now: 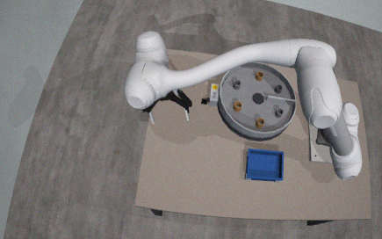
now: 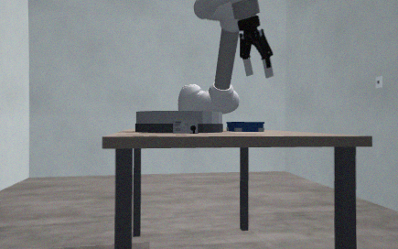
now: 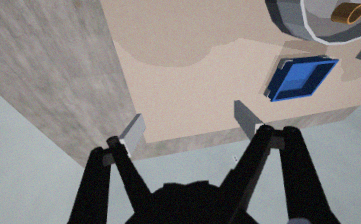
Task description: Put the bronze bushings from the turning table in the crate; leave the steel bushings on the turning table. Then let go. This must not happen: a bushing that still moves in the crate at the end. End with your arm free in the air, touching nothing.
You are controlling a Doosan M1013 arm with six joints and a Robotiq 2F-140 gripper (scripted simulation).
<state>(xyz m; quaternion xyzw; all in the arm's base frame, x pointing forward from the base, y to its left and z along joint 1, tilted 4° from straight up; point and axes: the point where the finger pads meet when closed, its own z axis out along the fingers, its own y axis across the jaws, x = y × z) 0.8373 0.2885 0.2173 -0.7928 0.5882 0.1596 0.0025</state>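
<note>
The round grey turning table (image 1: 257,101) stands on the tan table top at the back. Three bronze bushings stand upright on it, at the back (image 1: 259,76), at the left (image 1: 237,105) and at the front (image 1: 260,123). Three steel bushings (image 1: 236,83) (image 1: 277,89) (image 1: 278,112) stand between them. The blue crate (image 1: 264,164) sits empty in front of the turning table. My gripper (image 1: 169,118) is open and empty, high above the table's left edge, far from the turning table. In the wrist view its fingers frame the table edge, with the crate (image 3: 301,78) and one bronze bushing (image 3: 348,12) at the upper right.
A small white box (image 1: 214,94) sits against the left side of the turning table. The arm's base (image 1: 326,145) stands on a grey plate at the table's right side. In the side view the gripper (image 2: 258,69) hangs well above the table.
</note>
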